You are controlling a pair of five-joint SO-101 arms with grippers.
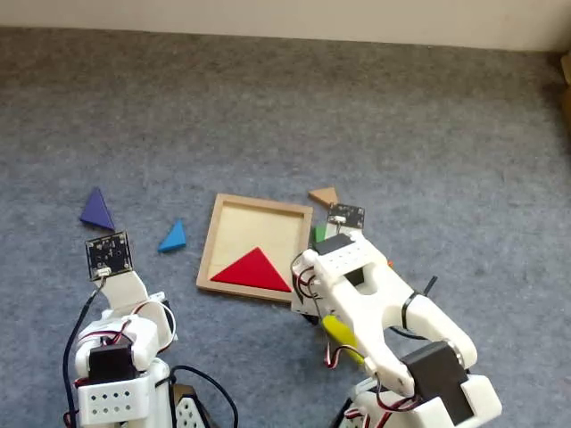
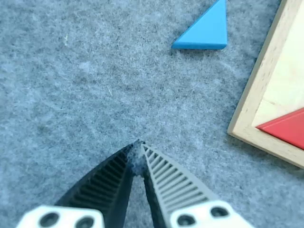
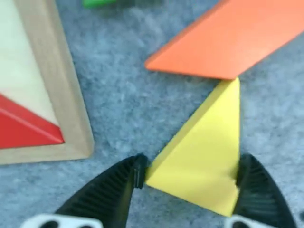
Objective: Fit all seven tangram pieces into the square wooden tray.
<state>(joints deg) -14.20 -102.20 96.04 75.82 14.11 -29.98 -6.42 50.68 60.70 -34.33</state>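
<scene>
- My right gripper (image 3: 190, 168) is spread about as wide as the yellow triangle (image 3: 204, 156). One dark finger (image 3: 118, 190) is at one edge of the piece and the other is at the opposite corner, so the piece is between them but not yet clamped.
- Just ahead of those tips, the yellow point nearly touches a long orange piece (image 3: 232, 42). Farther on, a green piece (image 3: 99, 2) peeks in at the edge.
- Close beside the same gripper is a corner of the wooden tray (image 3: 61, 95), with a red triangle (image 3: 23, 128) seated flat inside against the rim.
- My left gripper (image 2: 138, 152) is closed, its ribbed tips meeting with nothing between them, low over the grey carpet (image 2: 71, 71).
- A blue triangle (image 2: 204, 33) lies on the carpet well ahead of that gripper, apart from it.
- The tray's outer rim runs off to the side of the left gripper, not touching it.
</scene>
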